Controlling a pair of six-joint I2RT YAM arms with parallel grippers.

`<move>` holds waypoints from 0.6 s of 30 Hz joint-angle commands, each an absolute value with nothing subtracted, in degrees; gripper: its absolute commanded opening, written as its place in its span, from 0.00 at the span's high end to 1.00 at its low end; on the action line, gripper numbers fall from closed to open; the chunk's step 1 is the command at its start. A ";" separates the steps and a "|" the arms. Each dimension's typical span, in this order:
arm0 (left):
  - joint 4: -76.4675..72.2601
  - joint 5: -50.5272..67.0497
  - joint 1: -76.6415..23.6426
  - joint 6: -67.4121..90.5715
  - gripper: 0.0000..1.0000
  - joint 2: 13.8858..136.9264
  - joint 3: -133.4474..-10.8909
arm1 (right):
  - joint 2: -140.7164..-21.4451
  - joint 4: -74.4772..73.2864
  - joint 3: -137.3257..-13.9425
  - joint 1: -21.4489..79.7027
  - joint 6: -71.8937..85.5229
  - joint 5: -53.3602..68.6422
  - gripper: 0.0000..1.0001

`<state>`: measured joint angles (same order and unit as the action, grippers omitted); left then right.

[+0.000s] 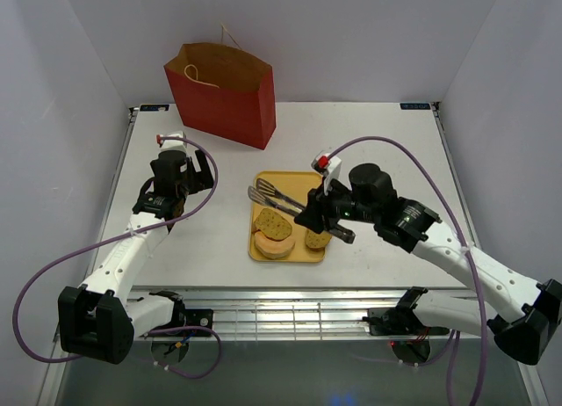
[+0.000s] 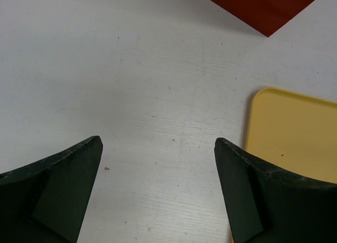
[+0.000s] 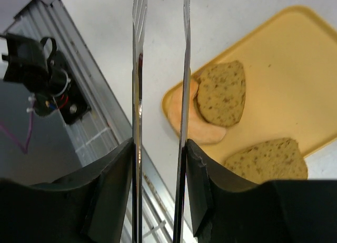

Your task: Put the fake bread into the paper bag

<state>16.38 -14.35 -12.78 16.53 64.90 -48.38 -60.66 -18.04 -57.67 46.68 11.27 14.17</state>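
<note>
Top external view: the fake bread (image 1: 275,235) is being carried on the yellow tray (image 1: 290,179) at mid-tabletop (image 1: 369,142). One speckled slice (image 1: 272,221) is leaning on a pale orange bun (image 1: 274,247), and a second speckled slice (image 1: 316,240) is lying just to their right.

The right jaws are being held over the tray's right part, at the second slice. They are not touching it. Metal tongs (image 1: 268,196) are being gripped in these jaws. The tips are being pointed toward the tray's far-left edge, just past the first slice.

Right wrist view: the right jaws are being kept narrow, clamped on the two arms of the tongs. The arms are being held parallel and slightly apart. All three bread pieces are lying to one side of the tongs, on the tray.

Left wrist view: the left jaws are being held wide over bare tabletop. The tray's corner is showing just beside one finger (image 2: 263,195). The bread is lying well apart from these jaws.

Top external view: the paper bag (image 1: 224,94) is standing upright at the far left of the tabletop. Its mouth is open, and it is apart from the tray.
</note>
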 commanded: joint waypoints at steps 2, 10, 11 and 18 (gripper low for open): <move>16.52 -15.29 -12.92 16.17 0.02 63.37 -49.22 | -54.24 -20.65 -54.06 51.05 9.67 11.52 0.52; 16.70 -14.68 -12.92 16.35 0.02 63.46 -49.39 | -53.17 -25.04 -51.24 58.97 7.47 5.02 0.51; 16.70 -14.68 -12.92 16.26 0.02 63.54 -49.39 | -53.61 -25.40 -51.24 60.80 7.30 2.57 0.51; 16.87 -15.03 -12.92 16.26 0.02 63.28 -49.48 | -58.09 -29.35 -54.67 69.25 6.86 -8.51 0.51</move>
<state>16.75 -14.48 -12.78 16.53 64.90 -48.38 -57.01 -28.05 -51.59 65.69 8.08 -1.06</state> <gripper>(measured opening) 0.979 0.491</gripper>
